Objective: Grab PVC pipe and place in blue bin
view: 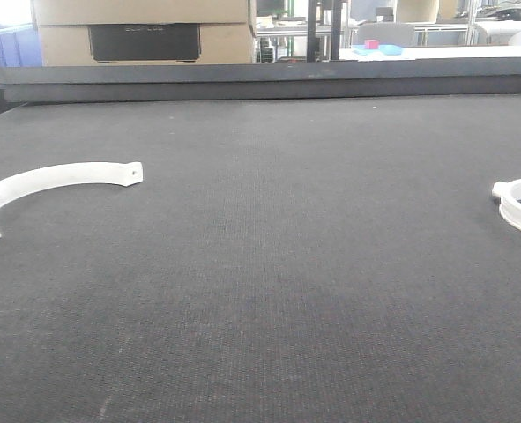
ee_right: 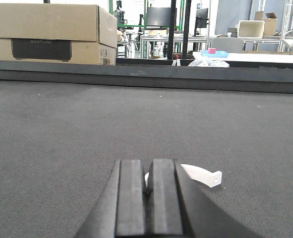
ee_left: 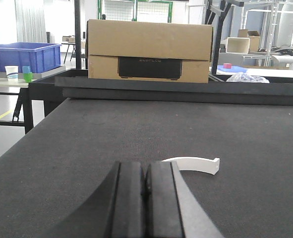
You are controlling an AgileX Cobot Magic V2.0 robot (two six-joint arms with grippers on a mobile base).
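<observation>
Two white curved PVC pipe pieces lie flat on the dark mat. One PVC pipe piece is at the left and the other at the right edge of the front view, where neither gripper shows. My left gripper is shut and empty, well above the mat, with the left piece just beyond its tips to the right. My right gripper is also shut with nothing held, and the other piece lies just past its right finger. The blue bin stands on a separate table far off to the left.
A raised dark ledge runs along the table's far edge, with a cardboard box behind it. The table's left edge drops to the floor. Small cups stand beside the bin.
</observation>
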